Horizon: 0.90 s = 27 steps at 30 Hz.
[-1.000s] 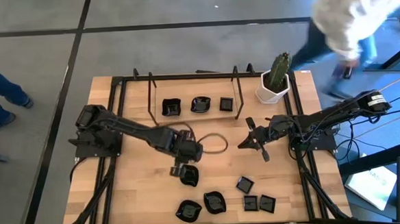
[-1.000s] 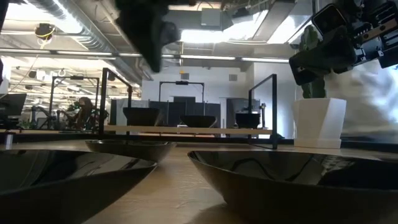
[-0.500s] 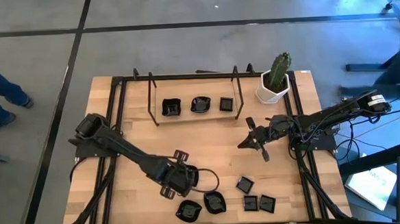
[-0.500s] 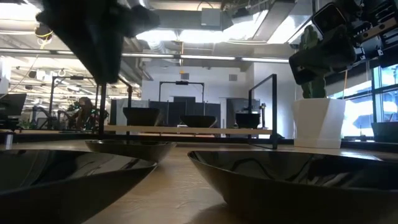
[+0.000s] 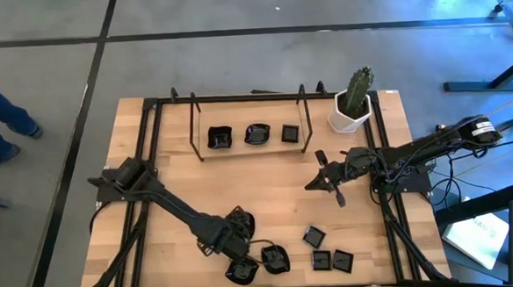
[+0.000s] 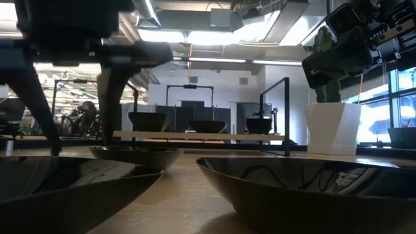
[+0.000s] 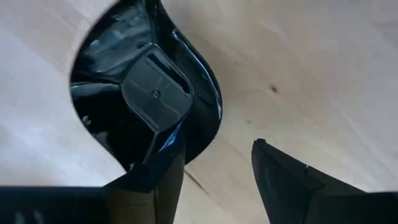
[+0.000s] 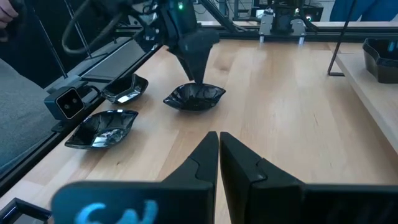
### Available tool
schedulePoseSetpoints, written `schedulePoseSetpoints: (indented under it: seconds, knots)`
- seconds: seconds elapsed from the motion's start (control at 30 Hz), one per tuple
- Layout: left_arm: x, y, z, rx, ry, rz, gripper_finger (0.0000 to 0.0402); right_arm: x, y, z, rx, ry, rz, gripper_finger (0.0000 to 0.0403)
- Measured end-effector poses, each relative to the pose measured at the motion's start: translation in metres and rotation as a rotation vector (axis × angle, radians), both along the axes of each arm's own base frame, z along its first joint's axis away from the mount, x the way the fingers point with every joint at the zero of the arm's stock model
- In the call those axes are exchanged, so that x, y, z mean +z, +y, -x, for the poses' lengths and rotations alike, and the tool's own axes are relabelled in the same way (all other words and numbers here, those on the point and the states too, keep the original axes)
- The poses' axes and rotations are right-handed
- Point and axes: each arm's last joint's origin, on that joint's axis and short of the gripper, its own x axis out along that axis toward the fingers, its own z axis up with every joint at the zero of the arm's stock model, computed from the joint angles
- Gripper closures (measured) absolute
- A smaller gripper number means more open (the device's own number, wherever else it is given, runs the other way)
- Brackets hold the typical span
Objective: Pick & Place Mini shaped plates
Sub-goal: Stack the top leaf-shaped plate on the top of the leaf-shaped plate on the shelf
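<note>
Several glossy black mini shaped plates lie on the wooden table. Three rest on the far rack [image 5: 256, 135]. Several sit by the near edge, among them a wavy one [image 5: 275, 259] and a square one [image 5: 314, 237]. My left gripper [image 5: 238, 231] stands open, pointing steeply down over a wavy-rimmed plate [image 5: 242, 219]. One finger [image 7: 155, 93] is above the plate's inside, and the other [image 7: 273, 168] is outside its rim, over bare wood. My right gripper [image 5: 310, 185] hovers shut at mid-right, holding nothing. My left gripper straddles the rim [image 7: 208, 106] of the wavy-rimmed plate from above, one finger inside the hollow and one outside. Whether either finger touches the plate, I cannot tell. The plate lies flat on the table.
A white pot with a green cactus [image 5: 352, 105] stands at the far right corner. Black frame rails [image 5: 151, 149] run along the table's edges, and the rack's uprights [image 5: 305, 115] rise at the back. Bare wood lies in the table's middle [image 5: 276, 182].
My left gripper has travelled toward the table's near edge and come down over the wavy-rimmed plate, rolling its wrist on the way. Its fingers have opened partway. The plate has stayed in place.
</note>
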Motion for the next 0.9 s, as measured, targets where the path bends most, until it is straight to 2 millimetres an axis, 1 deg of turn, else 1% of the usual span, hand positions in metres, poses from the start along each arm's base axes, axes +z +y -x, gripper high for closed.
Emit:
schedulePoseSetpoints:
  seconds: [0.2,0.33,0.53,0.63,0.8,0.9]
  knots:
    - [-0.018,0.001,-0.005,0.005,0.02,-0.05,0.0225,0.0,0.0,0.0,-0.001,0.002,-0.001,0.0385]
    - [-0.024,0.006,-0.009,0.01,0.018,-0.088,0.0236,0.0,0.0,0.0,-0.001,0.002,-0.002,0.0385]
    - [-0.025,0.012,-0.013,0.007,0.02,-0.098,0.026,0.0,0.0,0.0,-0.001,-0.002,-0.003,0.0385]
    - [-0.025,0.013,-0.014,-0.014,0.024,-0.106,0.029,0.0,0.0,0.0,0.0,-0.003,-0.001,0.0385]
    - [-0.024,0.01,-0.013,-0.055,0.006,-0.128,0.0384,0.0,0.0,0.0,0.0,0.0,-0.001,0.0385]
    - [-0.021,0.009,-0.013,-0.045,-0.017,-0.142,0.0396,0.0,0.0,0.0,0.0,0.001,-0.001,0.0385]
